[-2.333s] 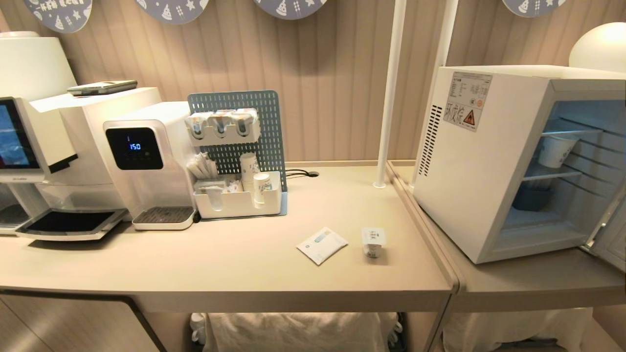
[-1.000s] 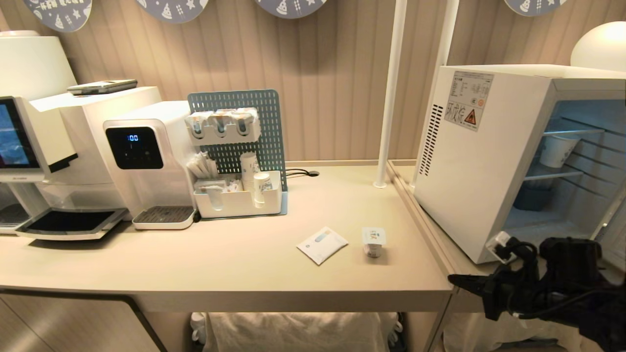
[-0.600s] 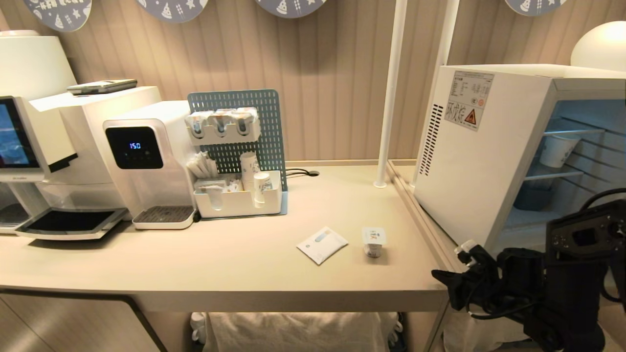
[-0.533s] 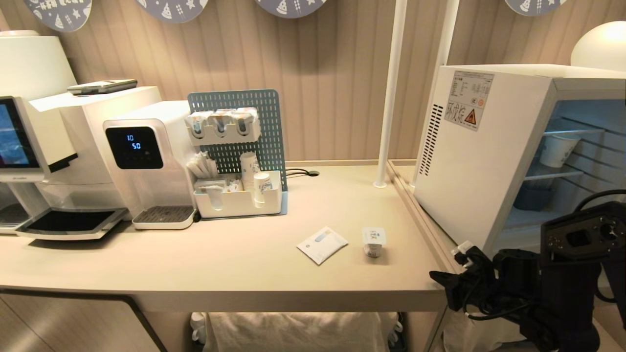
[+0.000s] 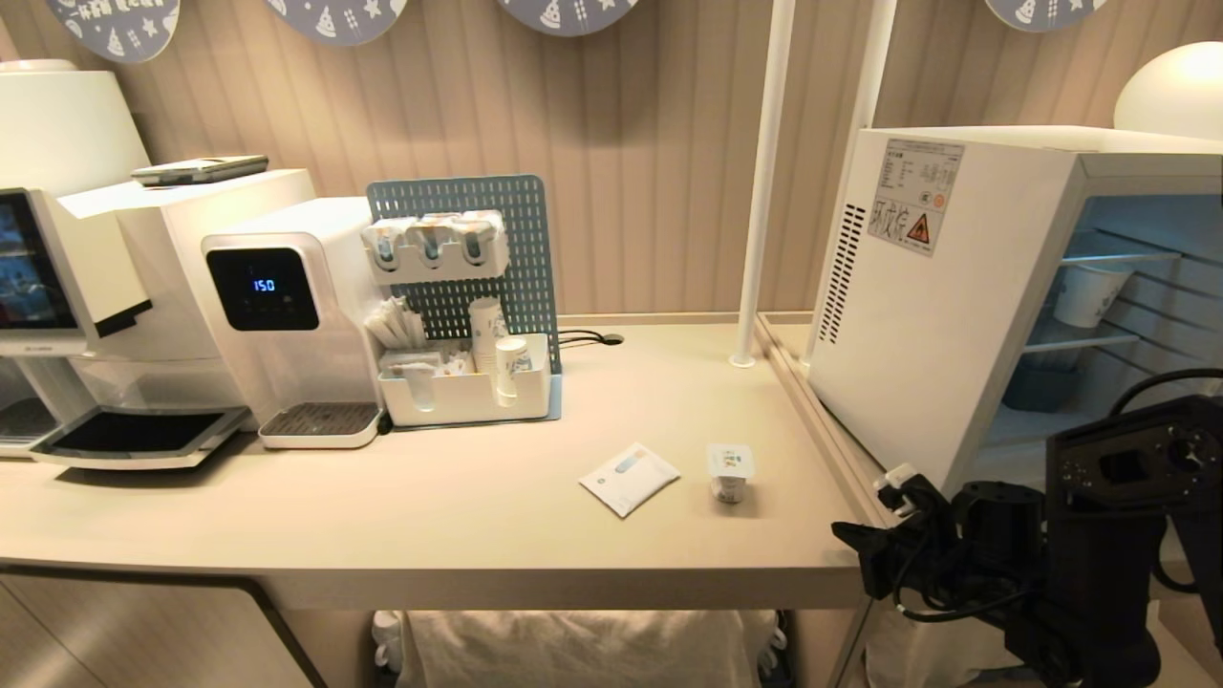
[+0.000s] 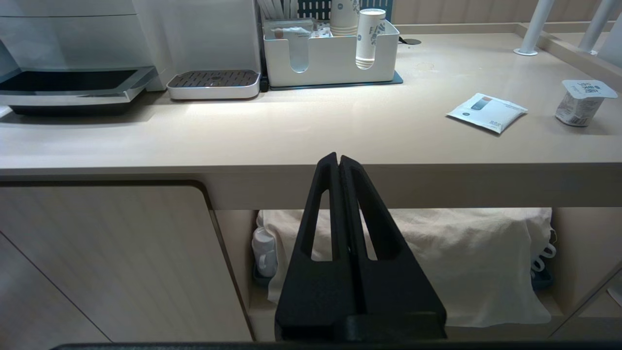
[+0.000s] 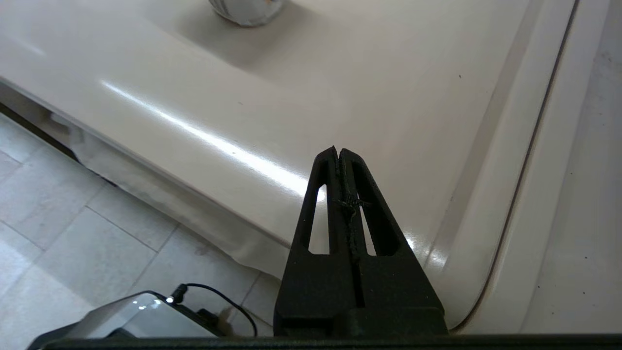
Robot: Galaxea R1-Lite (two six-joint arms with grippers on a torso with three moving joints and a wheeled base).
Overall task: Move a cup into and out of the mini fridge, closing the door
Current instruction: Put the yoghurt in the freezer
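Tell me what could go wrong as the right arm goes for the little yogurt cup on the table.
The right gripper is shut and would likely knock the light cup over unless it opens first. The white sachet lies close beside the cup and could get pushed or pinched. The mini fridge stands close to the arm, so its elbow might clip the corner.

Counting what I am seeing on bench [image 5: 287, 535]: one squat foil-lidded cup [image 5: 730, 472] sitting near right edge, one flat white sachet [image 5: 629, 478] lying just beside it. Two paper-cup stacks [image 5: 497, 349] standing in white organizer [image 5: 465, 395] at back. One paper cup [image 5: 1087, 291] sitting inside one mini fridge [image 5: 955, 315]. Three machines [image 5: 191, 287] standing along left end.
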